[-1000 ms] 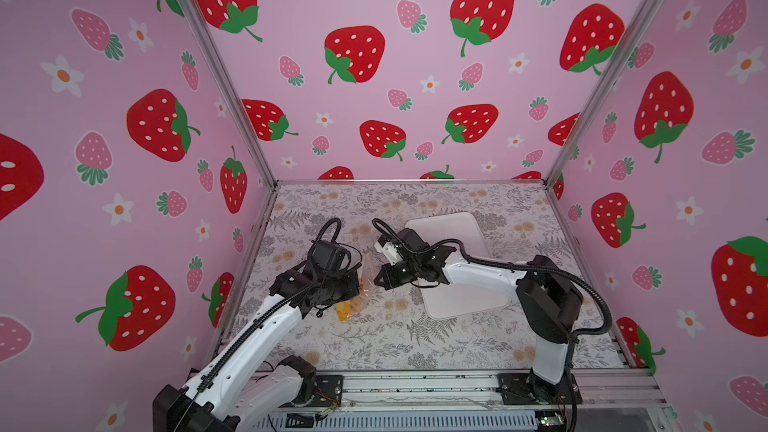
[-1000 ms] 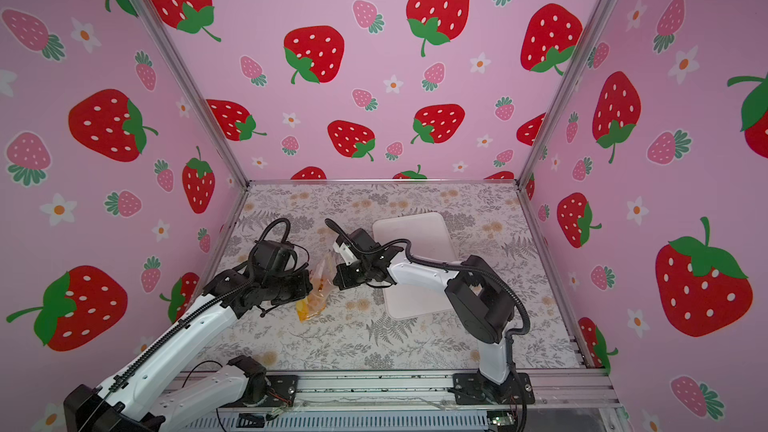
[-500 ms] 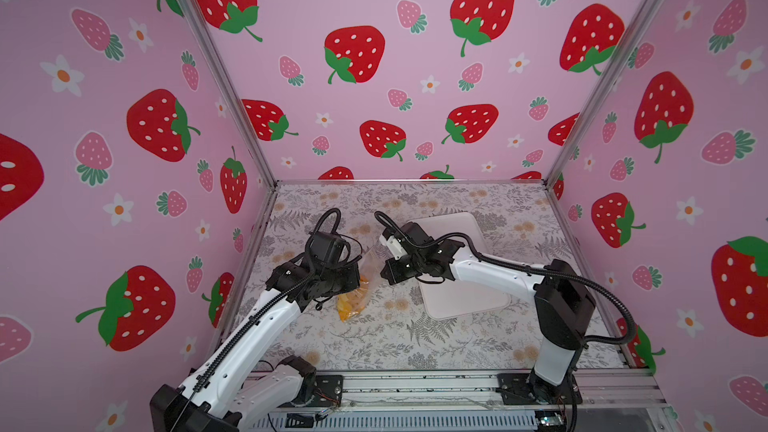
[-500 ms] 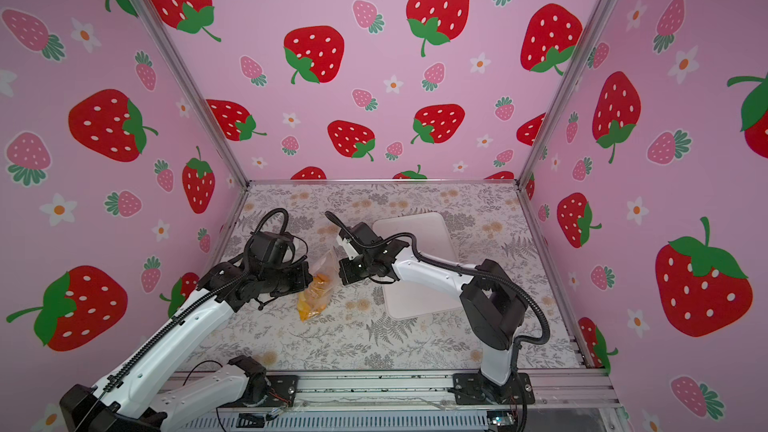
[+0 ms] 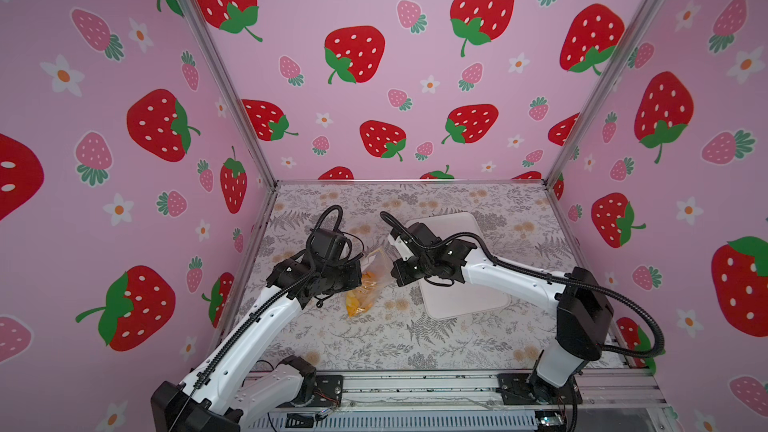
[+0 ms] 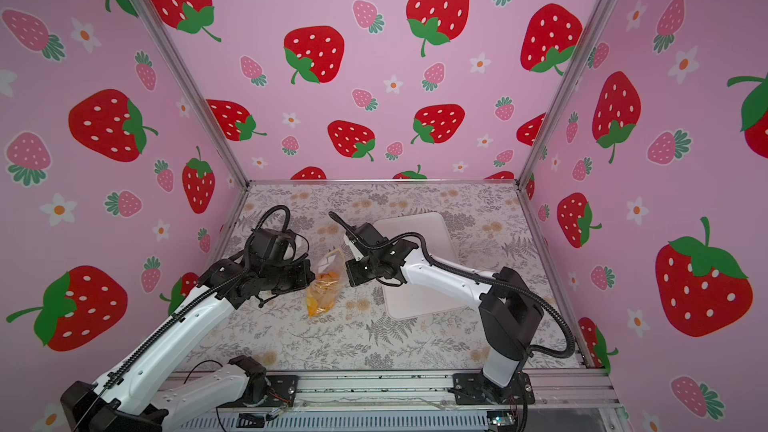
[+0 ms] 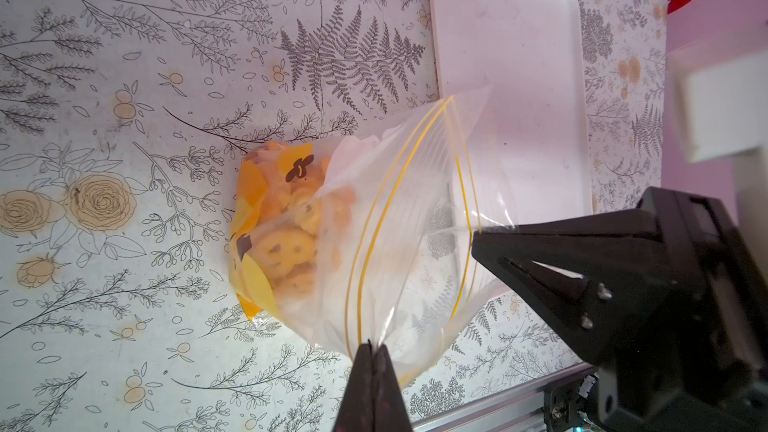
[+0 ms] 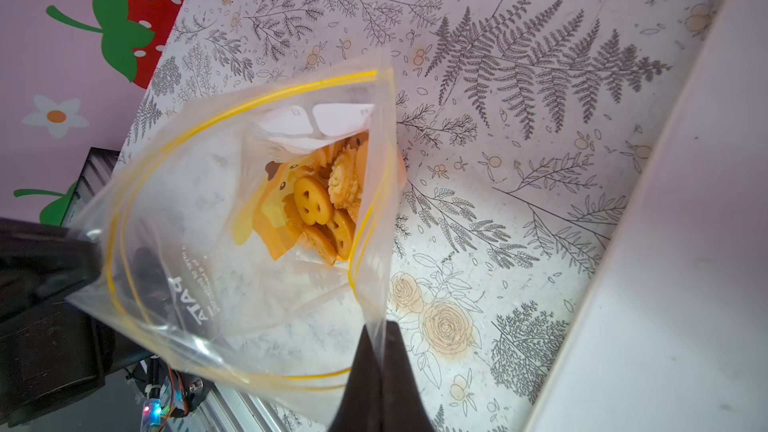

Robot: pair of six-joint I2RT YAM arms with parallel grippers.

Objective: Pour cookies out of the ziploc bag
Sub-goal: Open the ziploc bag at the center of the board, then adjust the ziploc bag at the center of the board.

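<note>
The ziploc bag (image 5: 369,280) (image 6: 326,278) hangs between my two grippers, left of the tray, with its yellow-lined mouth spread open. The cookies (image 8: 314,201) (image 7: 286,251), round and golden-orange, lie heaped in its bottom beside a yellow-orange patch. My left gripper (image 7: 371,344) (image 5: 358,273) is shut on one lip of the mouth. My right gripper (image 8: 374,326) (image 5: 393,272) is shut on the opposite lip. In both top views the bag's bottom sits low, at the tablecloth; whether it touches I cannot tell.
A white rounded tray (image 5: 478,305) (image 6: 415,226) (image 7: 519,56) lies flat to the right of the bag, partly under the right arm. The floral tablecloth (image 5: 374,342) is walled by pink strawberry panels on three sides, with an aluminium rail (image 5: 415,386) at the front.
The two grippers have drawn a little apart, and the bag's mouth is spread wider. The bag now stands taller between them, with the left wrist moved slightly toward the back.
</note>
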